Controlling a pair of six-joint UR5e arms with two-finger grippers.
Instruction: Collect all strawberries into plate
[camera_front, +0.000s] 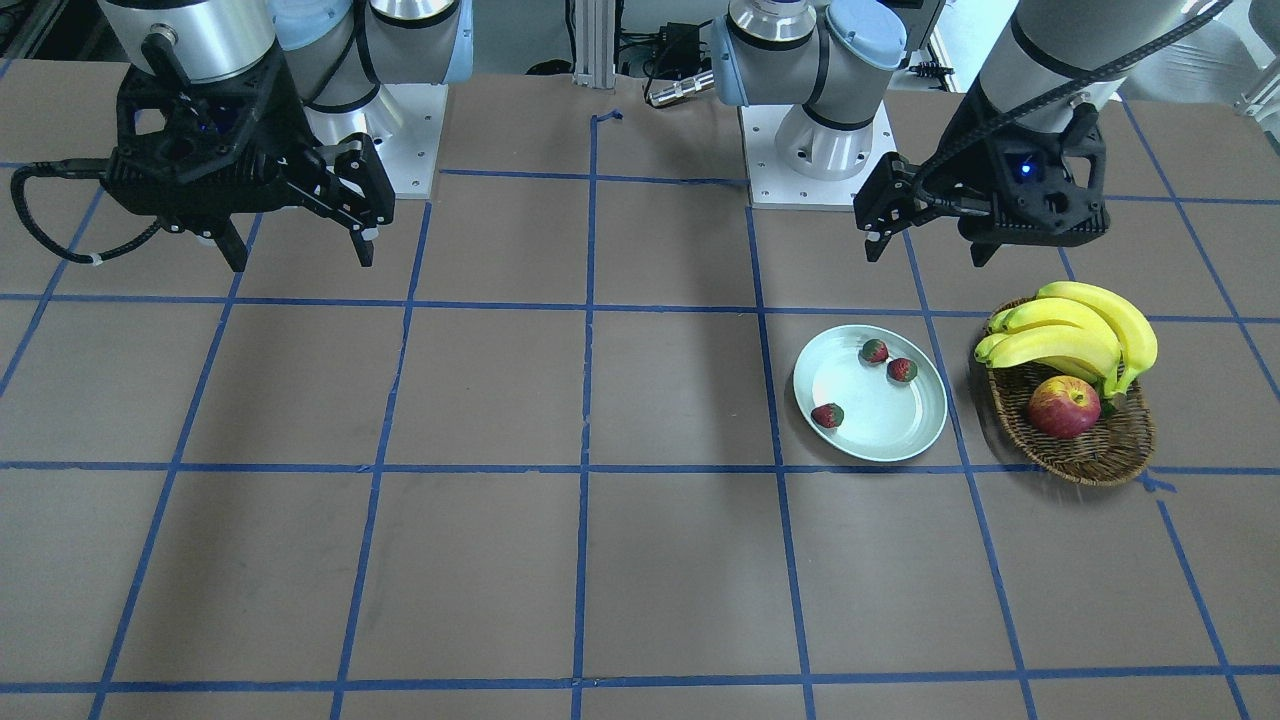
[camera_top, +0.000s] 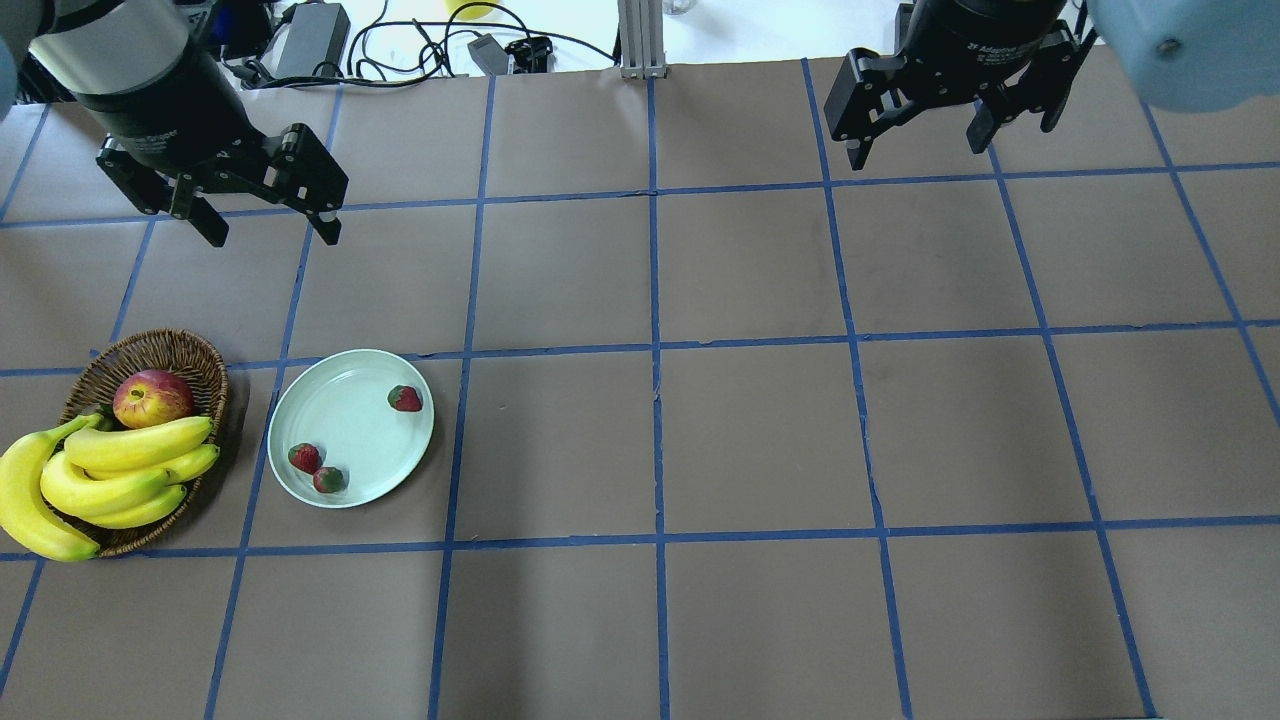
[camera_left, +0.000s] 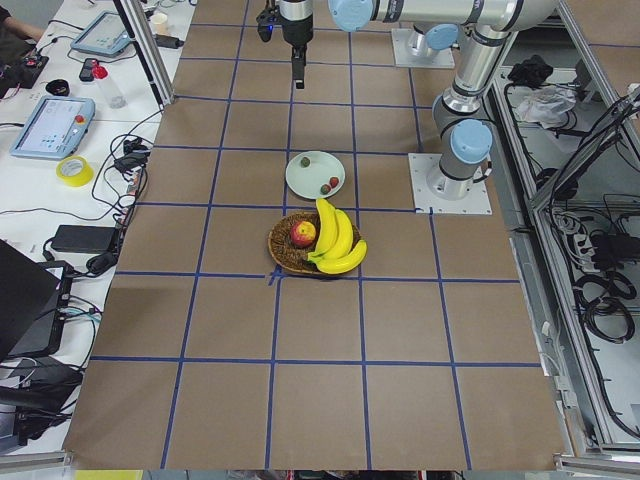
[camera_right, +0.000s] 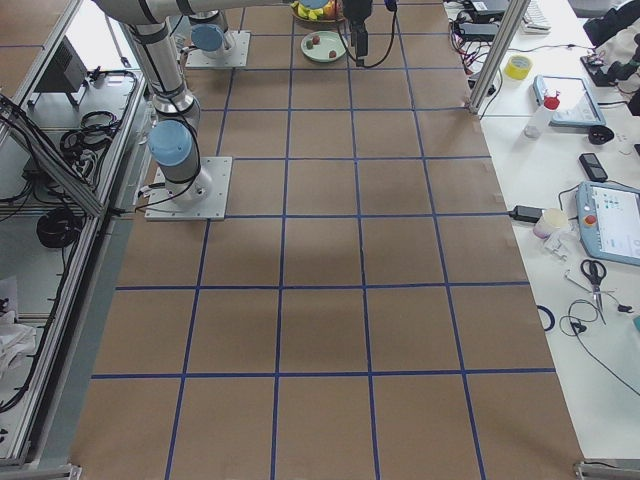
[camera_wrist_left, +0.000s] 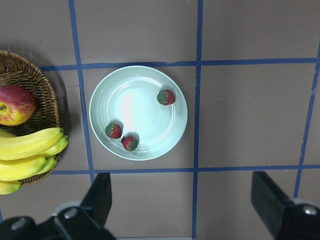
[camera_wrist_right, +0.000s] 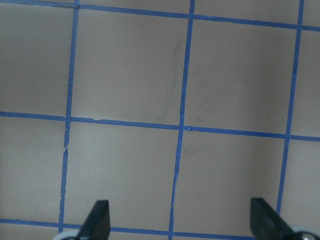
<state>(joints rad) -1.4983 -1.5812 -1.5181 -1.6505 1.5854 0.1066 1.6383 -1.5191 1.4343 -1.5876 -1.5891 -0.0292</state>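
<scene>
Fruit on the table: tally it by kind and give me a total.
Strawberries: 3, all on the plate
Bananas: 5, in one bunch on the basket
Apple: 1, in the basket
Total: 9

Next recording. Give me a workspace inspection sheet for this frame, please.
Surface: table, brown cover with a blue tape grid.
Job's things: three strawberries, all lying in the plate; two close together, one apart.
Clutter: basket beside the plate, holding bananas and an apple.
Grippers: left gripper and right gripper both open and empty, above the table.
Cables: cable loops off the right wrist; power brick beyond the table's far edge.
Surroundings: side bench with tablet and tape roll.
</scene>
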